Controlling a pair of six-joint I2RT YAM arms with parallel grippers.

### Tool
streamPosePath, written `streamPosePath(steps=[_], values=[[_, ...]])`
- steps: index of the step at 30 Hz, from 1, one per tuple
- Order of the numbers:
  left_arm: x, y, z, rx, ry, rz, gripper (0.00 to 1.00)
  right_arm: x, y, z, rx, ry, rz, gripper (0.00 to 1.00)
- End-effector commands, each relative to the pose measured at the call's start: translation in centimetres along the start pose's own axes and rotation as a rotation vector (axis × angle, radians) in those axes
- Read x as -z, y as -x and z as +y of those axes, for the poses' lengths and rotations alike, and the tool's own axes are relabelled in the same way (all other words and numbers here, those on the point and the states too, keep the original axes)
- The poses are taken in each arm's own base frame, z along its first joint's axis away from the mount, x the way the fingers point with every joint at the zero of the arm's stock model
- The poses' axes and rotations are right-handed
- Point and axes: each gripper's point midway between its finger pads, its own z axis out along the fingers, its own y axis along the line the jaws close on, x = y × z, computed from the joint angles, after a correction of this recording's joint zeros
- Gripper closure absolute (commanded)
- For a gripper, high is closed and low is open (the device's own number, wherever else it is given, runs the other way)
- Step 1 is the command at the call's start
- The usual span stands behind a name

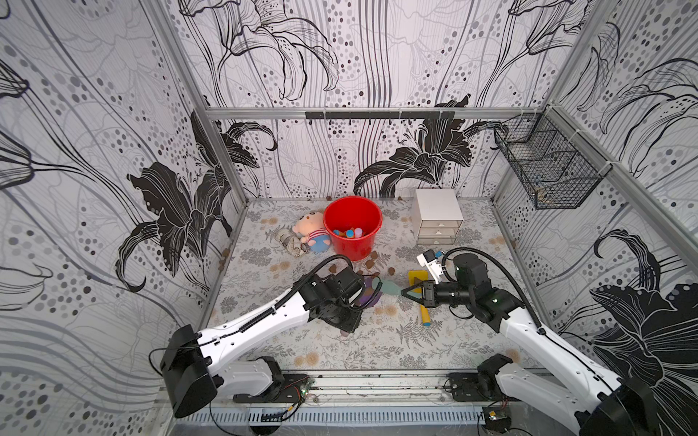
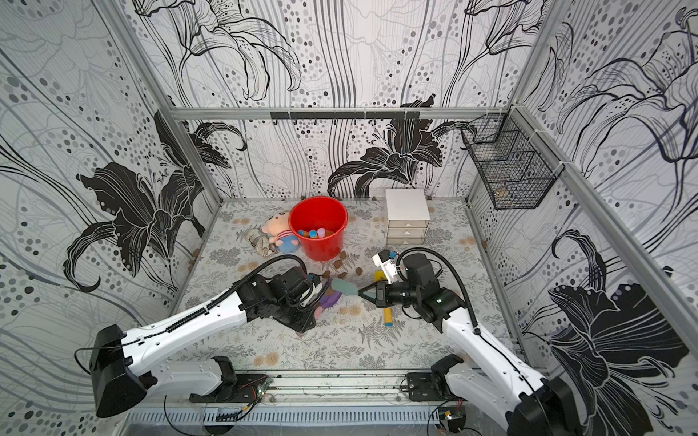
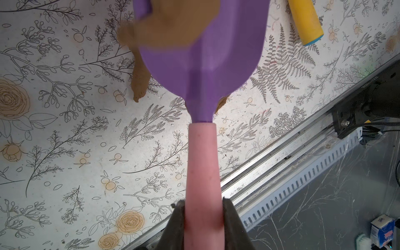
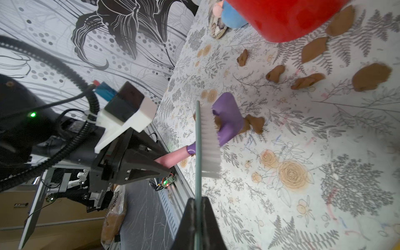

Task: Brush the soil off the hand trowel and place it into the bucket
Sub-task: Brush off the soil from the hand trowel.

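Note:
My left gripper (image 3: 203, 207) is shut on the pink handle of the hand trowel (image 3: 203, 65), held low over the table. Its purple blade (image 4: 227, 116) carries brown soil (image 3: 179, 23), and more clumps (image 4: 255, 124) lie on the table beside it. Clamped edge-on in my right gripper (image 4: 197, 203) is a thin teal brush (image 4: 198, 151), and its white bristles (image 4: 208, 140) lie against the blade next to the soil. Both top views show the brush (image 1: 391, 287) meeting the blade (image 1: 372, 298) at mid-table. The red bucket (image 1: 353, 247) stands behind, upright, with several coloured items inside.
Loose soil clumps (image 1: 374, 256) dot the table between the bucket and the grippers. A plush doll (image 1: 311, 234) lies left of the bucket, and a white drawer box (image 1: 438, 217) stands to its right. A yellow tool (image 1: 425, 315) lies under my right arm. A wire basket (image 1: 547, 170) hangs on the right wall.

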Motion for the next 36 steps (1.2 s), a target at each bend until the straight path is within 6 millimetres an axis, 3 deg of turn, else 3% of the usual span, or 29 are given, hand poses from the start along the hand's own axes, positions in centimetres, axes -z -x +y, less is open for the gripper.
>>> streamPosePath(steps=[1, 5, 10, 14, 20, 25, 30, 36], values=[[0.6, 1.6, -0.5, -0.005, -0.018, -0.054, 1.0, -0.7, -0.8, 0.6, -0.023, 0.024, 0.011, 1.0], [0.6, 1.6, -0.5, 0.001, -0.018, -0.052, 1.0, -2.0, -1.4, -0.3, -0.049, 0.027, 0.029, 1.0], [0.5, 1.7, -0.8, -0.001, -0.034, -0.053, 1.0, -3.7, -1.7, 0.2, -0.063, 0.083, 0.056, 1.0], [0.2, 1.6, -0.9, -0.001, -0.037, -0.041, 1.0, -3.8, -1.6, -0.4, -0.028, 0.043, 0.072, 1.0], [0.2, 1.3, -0.1, 0.023, -0.019, -0.034, 1.0, -0.4, 0.8, -3.4, -0.071, -0.04, -0.008, 1.0], [0.4, 1.3, 0.5, 0.03, -0.022, -0.04, 1.0, 0.6, 0.8, -1.5, -0.085, 0.018, -0.042, 1.0], [0.5, 1.4, 0.4, 0.023, -0.031, -0.045, 1.0, -1.4, -0.8, 0.2, -0.059, 0.044, -0.003, 1.0], [0.6, 1.2, 0.1, 0.018, -0.048, -0.048, 1.0, -4.3, -1.1, -1.0, -0.073, 0.051, 0.044, 1.0]])
